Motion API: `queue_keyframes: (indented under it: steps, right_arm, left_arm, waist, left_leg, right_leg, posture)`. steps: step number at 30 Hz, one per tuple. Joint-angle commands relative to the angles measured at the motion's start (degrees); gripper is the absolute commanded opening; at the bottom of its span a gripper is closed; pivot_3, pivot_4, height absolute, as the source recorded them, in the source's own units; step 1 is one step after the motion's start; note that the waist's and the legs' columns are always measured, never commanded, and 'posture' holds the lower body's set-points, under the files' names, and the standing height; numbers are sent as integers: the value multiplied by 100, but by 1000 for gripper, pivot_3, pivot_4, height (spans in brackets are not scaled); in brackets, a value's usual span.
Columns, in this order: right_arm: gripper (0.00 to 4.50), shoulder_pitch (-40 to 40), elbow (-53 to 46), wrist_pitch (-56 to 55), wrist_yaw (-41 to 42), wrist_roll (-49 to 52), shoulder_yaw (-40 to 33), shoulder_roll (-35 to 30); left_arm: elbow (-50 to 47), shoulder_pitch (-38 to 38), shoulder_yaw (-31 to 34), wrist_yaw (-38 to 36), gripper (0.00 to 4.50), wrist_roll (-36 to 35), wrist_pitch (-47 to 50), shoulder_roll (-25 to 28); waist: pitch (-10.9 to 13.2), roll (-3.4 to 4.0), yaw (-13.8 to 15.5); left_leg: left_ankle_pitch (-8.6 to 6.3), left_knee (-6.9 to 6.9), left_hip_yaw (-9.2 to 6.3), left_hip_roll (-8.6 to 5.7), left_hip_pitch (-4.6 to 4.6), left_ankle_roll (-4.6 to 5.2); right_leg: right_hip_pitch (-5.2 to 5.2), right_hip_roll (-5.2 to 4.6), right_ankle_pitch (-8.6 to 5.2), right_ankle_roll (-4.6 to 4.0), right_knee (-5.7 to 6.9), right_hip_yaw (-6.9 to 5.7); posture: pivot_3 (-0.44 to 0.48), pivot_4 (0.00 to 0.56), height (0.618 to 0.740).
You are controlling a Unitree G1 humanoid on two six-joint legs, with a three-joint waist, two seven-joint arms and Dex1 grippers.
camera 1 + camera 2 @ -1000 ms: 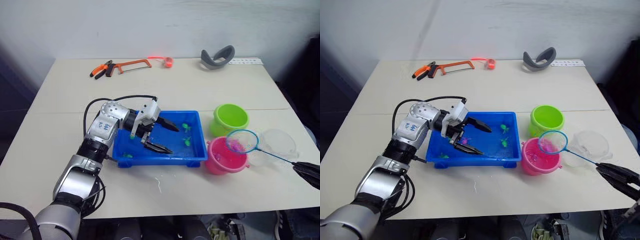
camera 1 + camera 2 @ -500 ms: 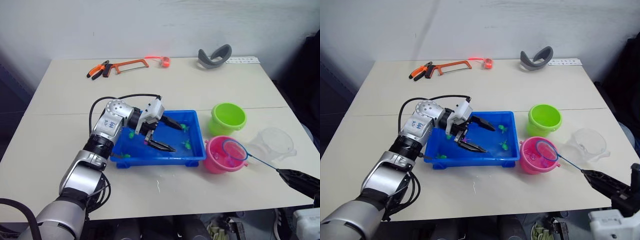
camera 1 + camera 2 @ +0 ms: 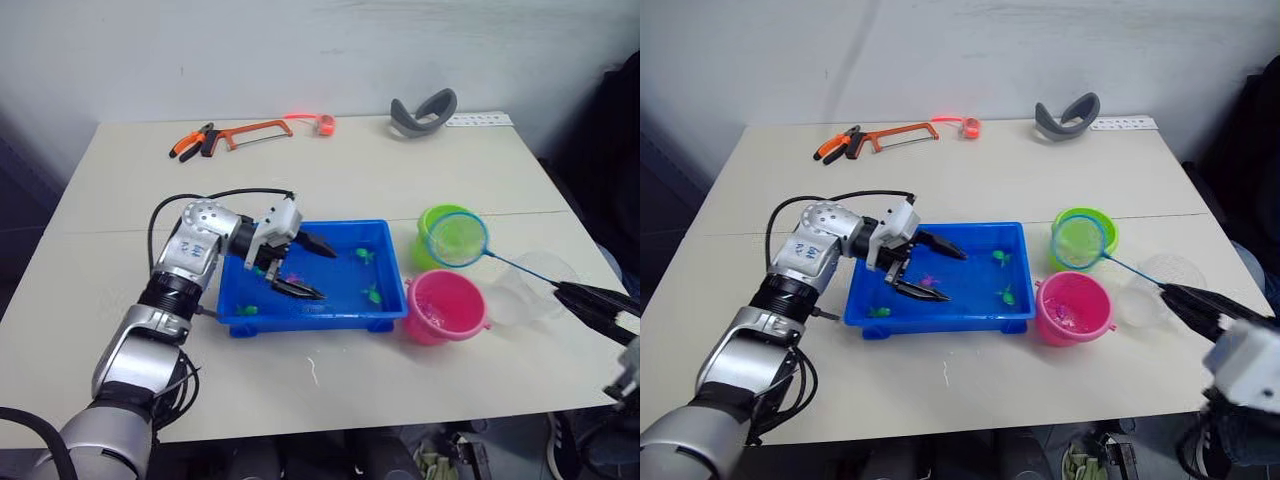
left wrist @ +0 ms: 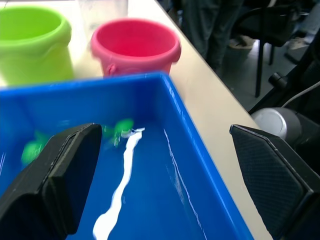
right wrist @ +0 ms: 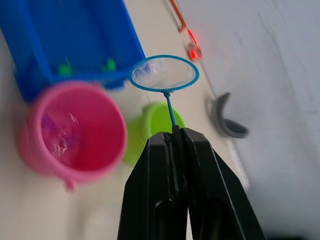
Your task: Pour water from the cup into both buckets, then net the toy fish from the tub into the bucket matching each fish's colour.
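Over the table: the small blue-rimmed hand net (image 3: 458, 239) hangs above the lime green round plastic bucket (image 3: 440, 222), its thin handle running back to the right gripper (image 5: 175, 131).
Right gripper: fingers pressed together on the net handle.
Left gripper (image 3: 303, 268): fingers spread wide, empty, above the shallow bright blue rectangular plastic tub (image 3: 385, 305).
Fish: tiny green toy fish (image 3: 371, 294) and a magenta one (image 3: 929, 281) lie in the tub, which lies left of the net, past the pink round plastic bucket (image 3: 446, 305).
Cup: the wide clear plastic cup (image 3: 527, 295) stands just beside the pink bucket.
Key relation: the net arm is the one to reach left towards the fish; net's long axis points that way.
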Motion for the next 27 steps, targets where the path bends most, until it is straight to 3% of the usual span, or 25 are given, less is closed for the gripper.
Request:
queue_keyframes:
  steps: [1, 6, 14, 24, 27]
  right_arm:
    - [0, -995, -119, 1274, -393, 992, 1186, -554]
    - [0, -2801, 460, 1893, -358, 710, 3009, -653]
    - [0, -4756, 2144, 878, 198, -1397, 5333, 44]
    - [0, -5296, 3304, -271, 572, -2652, 6180, 730]
    - [0, -5250, 3282, -37, 588, -2474, 6142, 1086]
  left_arm:
    - [-591, 322, 331, 197, 4469, -31, 279, 461]
    - [-1517, 1020, 697, 546, 4469, -172, 834, 1103]
    - [-2677, 1960, 1288, 1129, 4469, -335, 1527, 1783]
    - [-3122, 2224, 1331, 1407, 4469, -397, 1756, 1906]
    - [-3046, 2197, 1309, 1403, 4469, -371, 1712, 1923]
  waist:
    - [0, 0, -12]
    - [1, 1, 37]
    - [1, 0, 48]
    - [1, 0, 45]
    - [1, 0, 34]
  left_leg:
    - [1, -3, -2, -1, -1, 2]
    - [0, -5, -26, 1, -23, -1]
    - [-6, 6, -13, -7, -34, 12]
    - [-5, 3, 9, -2, -34, 9]
    - [-4, 3, 13, -1, -34, 9]
  right_leg:
    - [-2, -8, 0, -1, 1, -1]
    - [-17, -15, -7, -14, -5, -2]
    - [-25, -15, -7, -11, -6, -22]
    - [-47, -10, -7, -11, 8, -25]
    - [-49, -9, -7, -12, 10, -22]
  posture:
    - [0, 150, 740]
    - [0, 150, 740]
    - [0, 150, 740]
    - [0, 150, 740]
    - [0, 150, 740]
